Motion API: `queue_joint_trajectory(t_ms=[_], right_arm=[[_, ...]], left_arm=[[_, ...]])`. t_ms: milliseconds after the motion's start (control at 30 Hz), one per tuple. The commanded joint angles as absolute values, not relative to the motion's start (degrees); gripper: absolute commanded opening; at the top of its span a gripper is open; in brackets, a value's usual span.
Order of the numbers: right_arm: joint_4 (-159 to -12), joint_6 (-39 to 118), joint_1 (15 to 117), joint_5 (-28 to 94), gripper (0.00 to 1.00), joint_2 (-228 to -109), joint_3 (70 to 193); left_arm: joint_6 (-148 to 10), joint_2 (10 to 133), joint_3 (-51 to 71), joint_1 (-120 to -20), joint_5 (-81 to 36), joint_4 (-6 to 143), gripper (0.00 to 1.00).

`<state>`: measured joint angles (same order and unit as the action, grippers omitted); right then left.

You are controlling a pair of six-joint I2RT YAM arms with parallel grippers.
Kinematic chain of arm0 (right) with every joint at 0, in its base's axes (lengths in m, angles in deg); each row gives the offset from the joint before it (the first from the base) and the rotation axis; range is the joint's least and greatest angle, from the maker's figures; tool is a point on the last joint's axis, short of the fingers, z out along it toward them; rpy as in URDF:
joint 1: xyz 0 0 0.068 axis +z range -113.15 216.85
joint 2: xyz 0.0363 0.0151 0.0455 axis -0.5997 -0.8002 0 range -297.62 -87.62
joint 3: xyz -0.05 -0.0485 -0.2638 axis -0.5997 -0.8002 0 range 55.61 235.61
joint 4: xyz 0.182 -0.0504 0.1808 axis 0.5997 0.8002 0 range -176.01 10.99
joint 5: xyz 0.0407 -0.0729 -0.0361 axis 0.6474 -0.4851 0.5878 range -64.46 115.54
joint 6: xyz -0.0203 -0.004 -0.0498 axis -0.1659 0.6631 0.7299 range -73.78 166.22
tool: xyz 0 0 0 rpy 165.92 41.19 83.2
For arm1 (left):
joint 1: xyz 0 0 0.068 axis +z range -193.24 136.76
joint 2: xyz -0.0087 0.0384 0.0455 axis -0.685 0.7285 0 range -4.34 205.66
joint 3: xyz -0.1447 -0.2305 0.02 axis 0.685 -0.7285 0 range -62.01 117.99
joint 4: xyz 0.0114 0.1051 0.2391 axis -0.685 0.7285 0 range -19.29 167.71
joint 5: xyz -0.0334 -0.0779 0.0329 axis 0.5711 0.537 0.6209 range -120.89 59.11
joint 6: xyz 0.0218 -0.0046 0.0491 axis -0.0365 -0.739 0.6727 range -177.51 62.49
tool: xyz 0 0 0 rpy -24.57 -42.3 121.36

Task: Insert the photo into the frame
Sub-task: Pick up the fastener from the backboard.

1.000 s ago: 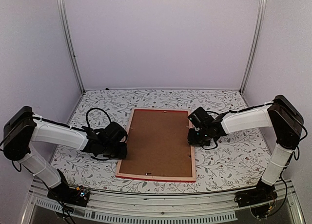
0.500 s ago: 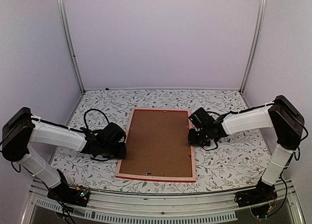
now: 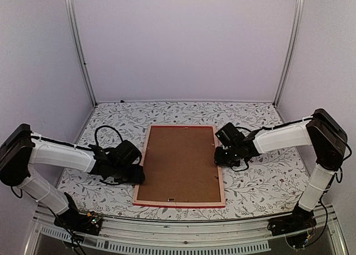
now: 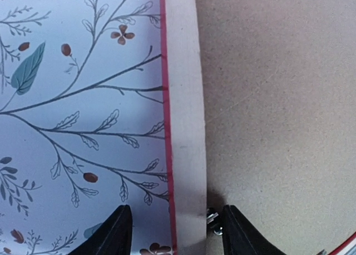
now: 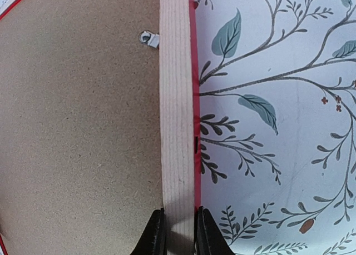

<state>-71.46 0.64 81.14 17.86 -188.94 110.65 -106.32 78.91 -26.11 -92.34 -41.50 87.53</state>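
Note:
The frame (image 3: 178,203) lies back side up on the table, its pale wood rails around a brown backing board (image 3: 181,163). The photo is hidden. My left gripper (image 3: 138,176) is open, and in the left wrist view (image 4: 176,210) its fingers straddle the left rail (image 4: 183,99) without touching it, one over the tablecloth and one over the board (image 4: 278,110) beside a metal tab (image 4: 213,219). My right gripper (image 3: 218,156) is shut on the right rail (image 5: 175,99). In the right wrist view (image 5: 178,213) both fingers press the rail's sides.
The floral tablecloth (image 3: 261,177) covers the table around the frame. A small metal tab (image 5: 149,38) sits on the board by the right rail. Enclosure walls and metal posts stand behind and at the sides.
My left gripper has slid a little nearer along the left rail. The frame's near end has shifted slightly. The right gripper has hardly moved.

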Motion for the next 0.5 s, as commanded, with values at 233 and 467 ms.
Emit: queue_joint_trajectory(t_ms=[233, 467], right_arm=[[-72.8, -0.1, 81.0, 19.6, 0.00, -188.3, 108.9], [-73.3, -0.2, 81.1, 20.2, 0.00, -188.4, 108.5]], left_arm=[[-105.5, 86.1, -22.3, -95.0, -44.0, 91.0, 0.51], [-106.9, 84.7, -23.6, -95.1, -43.9, 92.0, 0.31]])
